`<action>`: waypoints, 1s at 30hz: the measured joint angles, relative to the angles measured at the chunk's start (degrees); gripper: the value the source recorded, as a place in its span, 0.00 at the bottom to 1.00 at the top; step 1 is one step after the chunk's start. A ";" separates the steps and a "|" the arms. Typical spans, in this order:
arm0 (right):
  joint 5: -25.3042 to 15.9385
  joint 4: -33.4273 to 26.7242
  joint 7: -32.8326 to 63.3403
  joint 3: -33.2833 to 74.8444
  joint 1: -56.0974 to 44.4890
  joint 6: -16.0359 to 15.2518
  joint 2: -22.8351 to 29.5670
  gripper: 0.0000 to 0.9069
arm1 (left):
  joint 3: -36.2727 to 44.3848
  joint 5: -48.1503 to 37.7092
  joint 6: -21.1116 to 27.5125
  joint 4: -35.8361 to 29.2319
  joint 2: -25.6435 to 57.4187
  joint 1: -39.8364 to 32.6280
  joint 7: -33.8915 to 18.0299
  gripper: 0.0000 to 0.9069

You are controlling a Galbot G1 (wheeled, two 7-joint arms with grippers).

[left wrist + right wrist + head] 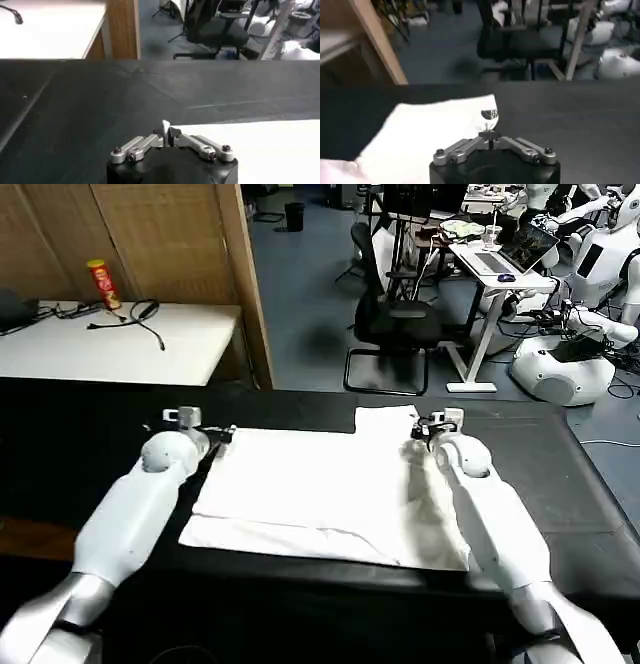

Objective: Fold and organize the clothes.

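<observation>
The left hand (166, 131) is seen closed, with a small white corner of the shirt (320, 494) pinched between its fingertips, at the far left corner of the cloth. The right hand (490, 136) is likewise closed, its fingertips meeting on a thin bit of white fabric at the shirt's far right part, just beside a small printed mark near the cloth's edge. In the head view the left hand (222, 434) and the right hand (424, 430) are held level with each other along the shirt's far edge, well apart.

From both hands the shirt is spread back toward the robot, flat on the black worktop (90, 444), with a sleeve-like flap projecting just beyond the right hand. The cloth's long axis is laid from one hand to the other, so the line between the hands runs along it. Some rumpling is seen beneath the right forearm.

Neither arm is nearer than the other; each corner is already taken by the arm on its side. The coming move is judged to be a joint pull of the far edge toward the near edge, for which both hands would have to travel together and level.
</observation>
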 joint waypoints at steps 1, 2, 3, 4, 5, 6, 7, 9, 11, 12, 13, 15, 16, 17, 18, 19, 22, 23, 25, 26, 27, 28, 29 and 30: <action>0.37 1.43 0.03 0.17 -0.68 -0.14 -0.62 0.00 | -0.20 -0.27 0.03 -1.15 0.44 0.55 -0.07 0.17; 0.86 2.77 0.10 0.40 -1.39 -0.34 -1.16 0.00 | -0.40 -0.75 0.13 -2.47 0.99 1.16 -0.28 0.17; 1.23 4.28 0.17 0.59 -2.21 -0.52 -1.72 0.00 | -0.63 -1.36 0.25 -3.65 1.50 1.79 -0.42 0.17; 1.39 5.88 0.27 0.78 -3.08 -0.71 -2.35 0.00 | -0.82 -1.89 0.40 -4.90 2.07 2.42 -0.57 0.17; 1.50 7.47 0.33 0.90 -3.97 -0.93 -2.90 0.00 | -1.14 -2.36 0.46 -6.47 2.83 3.28 -0.72 0.17; 1.69 9.03 0.37 1.09 -4.89 -1.10 -3.43 0.00 | -1.30 -2.74 0.46 -7.82 3.46 3.93 -0.95 0.17; 1.80 10.59 0.38 1.34 -5.86 -1.25 -4.02 0.00 | -1.52 -3.15 0.44 -9.44 4.16 4.80 -1.35 0.17; 2.11 13.59 0.46 1.76 -7.87 -1.72 -5.06 0.00 | -1.90 -3.35 0.40 -12.81 5.87 6.65 -1.79 0.17; 2.32 16.45 0.48 2.21 -9.86 -2.17 -6.15 0.00 | -2.51 -3.88 0.47 -16.06 7.61 8.45 -2.15 0.17; 2.33 17.85 0.43 2.54 -10.92 -2.35 -6.80 0.00 | -2.83 -4.10 0.57 -17.52 8.39 9.29 -2.22 0.17; 2.38 19.12 0.42 2.82 -11.87 -2.47 -7.38 0.00 | -3.25 -4.49 0.66 -19.08 9.27 10.30 -2.23 0.17; 2.49 21.78 0.42 3.31 -13.84 -2.84 -8.50 0.00 | -4.54 -4.88 0.69 -22.06 11.22 12.58 -2.40 0.17; 2.61 23.01 0.42 3.57 -14.77 -3.00 -9.06 0.00 | -5.22 -4.89 0.67 -23.41 12.02 13.71 -2.46 0.17; 2.75 24.33 0.44 3.89 -15.74 -3.19 -9.69 0.00 | -5.95 -4.92 0.66 -24.95 12.91 15.08 -2.61 0.17; 2.79 25.65 0.51 4.24 -16.73 -3.45 -10.31 0.00 | -6.52 -4.94 0.66 -26.06 13.61 16.26 -2.73 0.17; 2.82 26.90 0.54 4.50 -17.65 -3.74 -10.84 0.00 | -7.15 -4.98 0.69 -27.28 14.31 17.48 -2.95 0.17; 2.92 30.48 0.74 5.51 -20.58 -4.62 -12.62 0.00 | -8.88 -5.13 1.03 -30.45 16.16 20.95 -3.79 0.17; 2.99 31.68 0.76 5.72 -21.47 -4.94 -13.11 0.00 | -9.36 -5.19 1.15 -31.51 16.84 22.05 -3.92 0.17; 3.20 34.19 1.14 6.44 -23.64 -5.96 -14.36 0.00 | -10.02 -5.30 1.68 -32.96 17.73 23.60 -4.14 0.17; 3.55 35.23 1.51 6.68 -24.59 -6.53 -14.82 0.00 | -10.34 -5.31 1.99 -33.77 18.21 24.38 -4.28 0.17; 4.04 36.26 1.98 6.91 -25.49 -7.16 -15.25 0.00 | -10.62 -5.29 2.39 -34.50 18.61 25.01 -4.37 0.17; 4.41 37.41 2.43 7.29 -26.61 -8.07 -15.79 0.00 | -10.83 -5.23 2.61 -35.04 18.89 25.53 -4.48 0.17; 4.50 38.31 2.66 7.53 -27.56 -8.68 -16.24 0.00 | -11.11 -5.06 2.82 -35.76 19.24 26.25 -4.63 0.17; 4.53 39.26 2.93 7.78 -28.55 -9.41 -16.70 0.00 | -11.38 -4.86 3.03 -36.47 19.58 26.91 -4.66 0.17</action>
